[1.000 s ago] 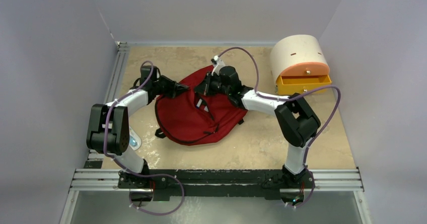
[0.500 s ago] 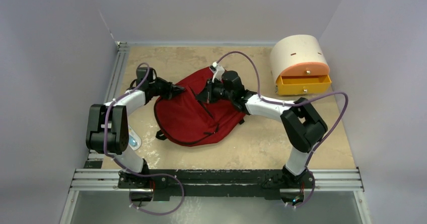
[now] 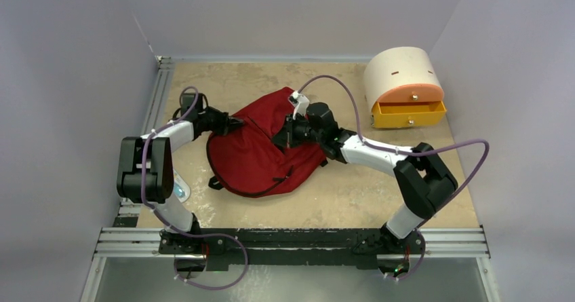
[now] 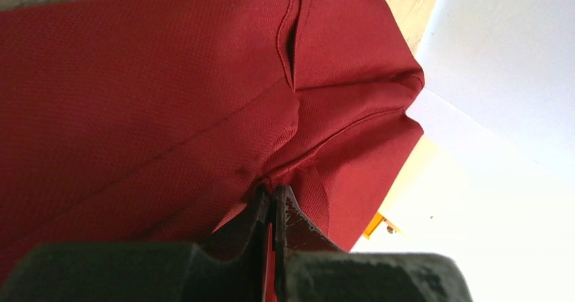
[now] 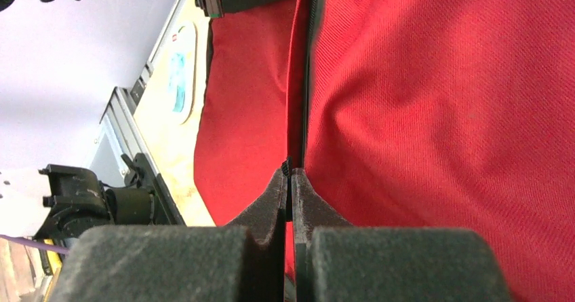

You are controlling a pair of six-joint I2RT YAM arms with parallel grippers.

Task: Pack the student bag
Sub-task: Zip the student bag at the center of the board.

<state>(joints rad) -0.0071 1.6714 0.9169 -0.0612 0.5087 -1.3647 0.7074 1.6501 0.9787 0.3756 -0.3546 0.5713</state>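
The dark red student bag (image 3: 254, 153) lies in the middle of the table, its far top corner lying free. My left gripper (image 3: 239, 121) is shut on a fold of red fabric at the bag's upper left edge; in the left wrist view the bag (image 4: 169, 98) fills the frame and the gripper (image 4: 273, 192) pinches a seam. My right gripper (image 3: 276, 140) is shut on the bag's black zipper pull; in the right wrist view it (image 5: 289, 173) holds it at the end of the zipper line (image 5: 308, 64) on the bag (image 5: 441, 112).
A cream-and-orange rounded drawer box (image 3: 403, 85) stands at the back right with its yellow drawer (image 3: 409, 114) pulled out. A metal rail (image 3: 152, 105) runs along the left edge. A small white-and-blue item (image 3: 180, 190) lies by the left arm's base.
My right gripper has moved toward the near right along the bag with the zipper pull. The left gripper pulled slightly left. The bag's opening has closed up.
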